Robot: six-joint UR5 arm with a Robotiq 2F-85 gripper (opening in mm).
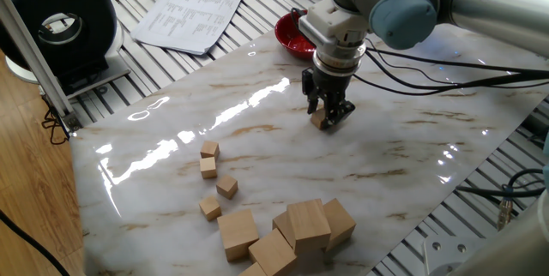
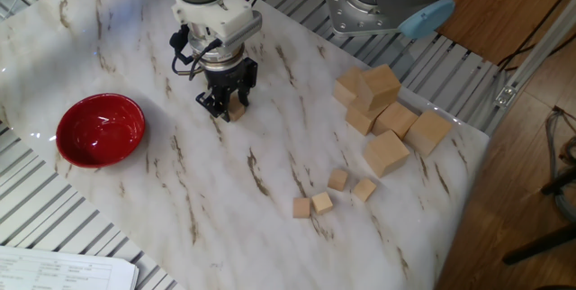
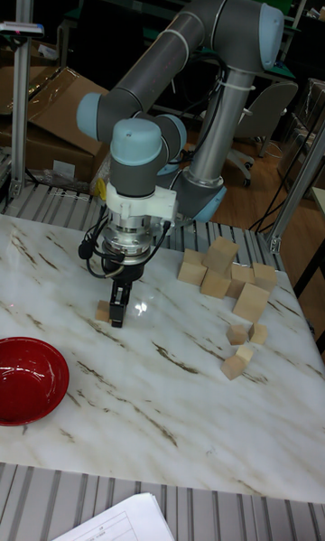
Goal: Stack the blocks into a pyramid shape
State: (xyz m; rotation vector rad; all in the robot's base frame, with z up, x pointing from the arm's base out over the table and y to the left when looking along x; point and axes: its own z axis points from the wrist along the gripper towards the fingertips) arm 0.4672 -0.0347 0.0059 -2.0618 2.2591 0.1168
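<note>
Marble table (image 1: 257, 139), gripper (image 1: 328, 116) slightly parted around block (image 1: 320, 120).

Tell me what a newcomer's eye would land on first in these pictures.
First, the gripper, down at the marble table, with one small block between its fingers, near the red bowl. Next, four small blocks lie loose toward one end of the table, beside a pile of larger wooden cubes.
</note>
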